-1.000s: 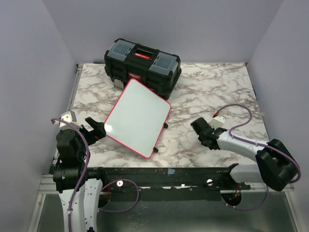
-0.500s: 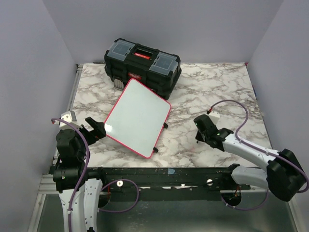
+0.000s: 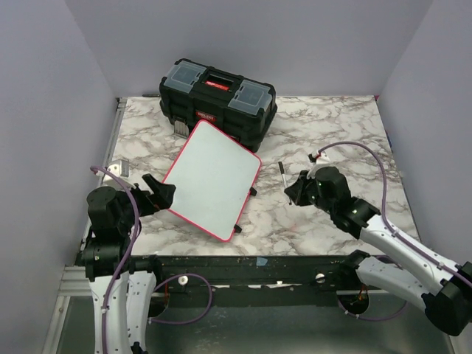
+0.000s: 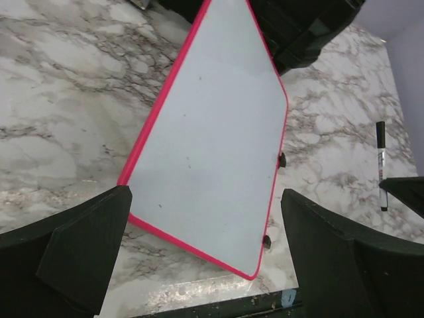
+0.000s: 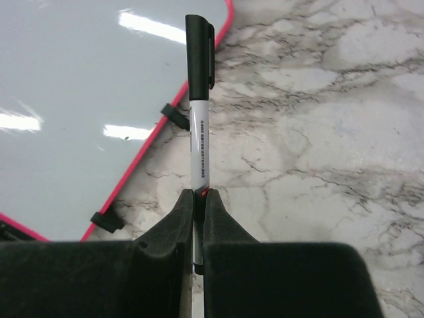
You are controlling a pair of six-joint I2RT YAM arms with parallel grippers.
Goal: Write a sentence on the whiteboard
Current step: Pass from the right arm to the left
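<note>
Where the marble table (image 3: 324, 125) meets the front of the black toolbox (image 3: 218, 99), the whiteboard (image 3: 212, 179) lies turned on a diagonal. Its far corner is right by the toolbox and its near corner points toward the arms' bases; whether it touches the toolbox I cannot tell. Its glossy white face is ringed by a thin pink-red rim, with two small black clips (image 3: 253, 191) on the right-hand edge. Just to the right of that edge, apart from the board, a thin marker (image 5: 199, 132) with a white barrel and black cap points away from the right gripper (image 5: 198, 199), whose fingers are pressed closed on the marker's rear end. On the other side, the left gripper (image 3: 158, 194) sits near the board's near-left edge, its fingers spread wide, gripping nothing.
</note>
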